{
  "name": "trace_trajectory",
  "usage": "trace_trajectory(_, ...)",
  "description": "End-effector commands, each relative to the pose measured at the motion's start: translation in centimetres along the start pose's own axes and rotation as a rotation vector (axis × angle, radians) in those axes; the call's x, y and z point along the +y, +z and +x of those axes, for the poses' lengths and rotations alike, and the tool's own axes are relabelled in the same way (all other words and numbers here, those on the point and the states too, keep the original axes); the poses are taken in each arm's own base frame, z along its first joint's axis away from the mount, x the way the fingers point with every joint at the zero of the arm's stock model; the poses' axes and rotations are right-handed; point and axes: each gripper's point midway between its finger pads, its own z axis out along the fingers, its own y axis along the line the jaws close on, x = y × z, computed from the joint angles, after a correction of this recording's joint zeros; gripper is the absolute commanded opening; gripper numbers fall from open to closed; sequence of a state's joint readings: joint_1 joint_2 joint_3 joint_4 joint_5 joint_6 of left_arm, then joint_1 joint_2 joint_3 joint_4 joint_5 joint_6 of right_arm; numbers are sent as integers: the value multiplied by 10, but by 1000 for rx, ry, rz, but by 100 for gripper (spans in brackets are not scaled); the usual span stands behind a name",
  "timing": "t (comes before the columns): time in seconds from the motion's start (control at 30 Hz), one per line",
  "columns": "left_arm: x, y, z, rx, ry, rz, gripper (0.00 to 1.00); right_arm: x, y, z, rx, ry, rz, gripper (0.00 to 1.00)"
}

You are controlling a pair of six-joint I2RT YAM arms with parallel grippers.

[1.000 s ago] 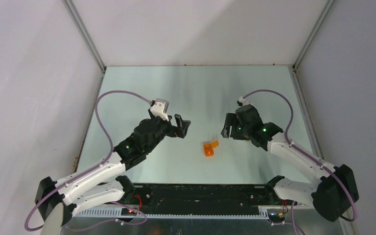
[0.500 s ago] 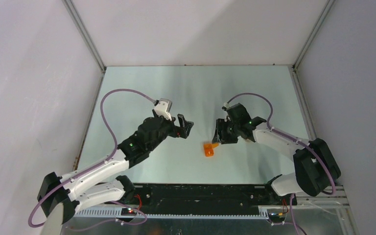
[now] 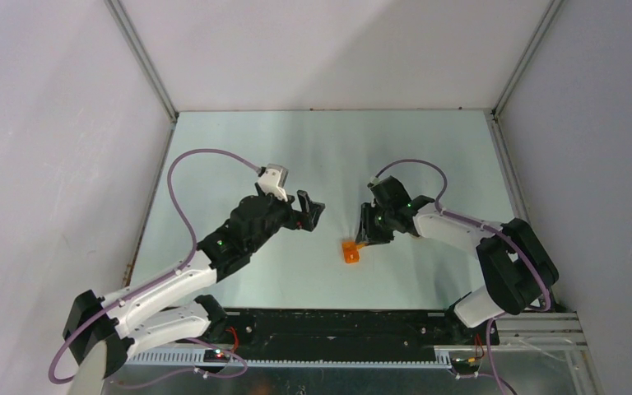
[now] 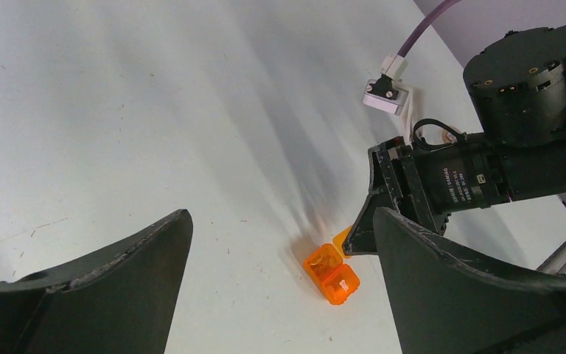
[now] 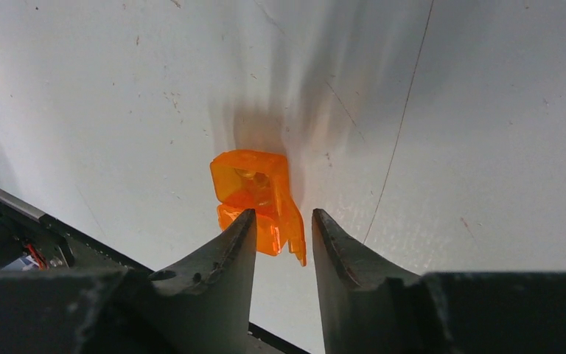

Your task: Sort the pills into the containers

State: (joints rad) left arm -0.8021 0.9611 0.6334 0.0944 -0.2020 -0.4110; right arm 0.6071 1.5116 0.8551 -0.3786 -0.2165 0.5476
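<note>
Pale table (image 3: 313,148), grey walls. Right gripper (image 5: 283,217): jaws narrowly apart, straddling the lid flap (image 5: 293,232) of the orange pill container (image 5: 250,177), not clearly pinching it. Container sits mid-table, lid open, betw. the arms; no pills visible. Left gripper (image 3: 311,211) spread wide, hovering near, holding nothing. Step, prob.: securing the container. Next needs a square nip w/o tipping it. Motor label (image 4: 460,181): too small to read.

A small translucent orange container (image 5: 250,184) is lying with its hinged lid (image 5: 295,234) hanging open, just beyond my right gripper (image 5: 283,216), the lid's thin edge reaching between its fingertips.
</note>
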Motion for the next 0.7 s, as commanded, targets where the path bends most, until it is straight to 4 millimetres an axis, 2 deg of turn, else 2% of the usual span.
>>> trace_trajectory(0.0,-1,-3,-13,-48,-22,12,98,13,0,-20,-64,0,-14,35)
trace_trajectory(0.67,-2,-2,-11,-39,-38,24,98,16,0,-20,-58,0,-39,13)
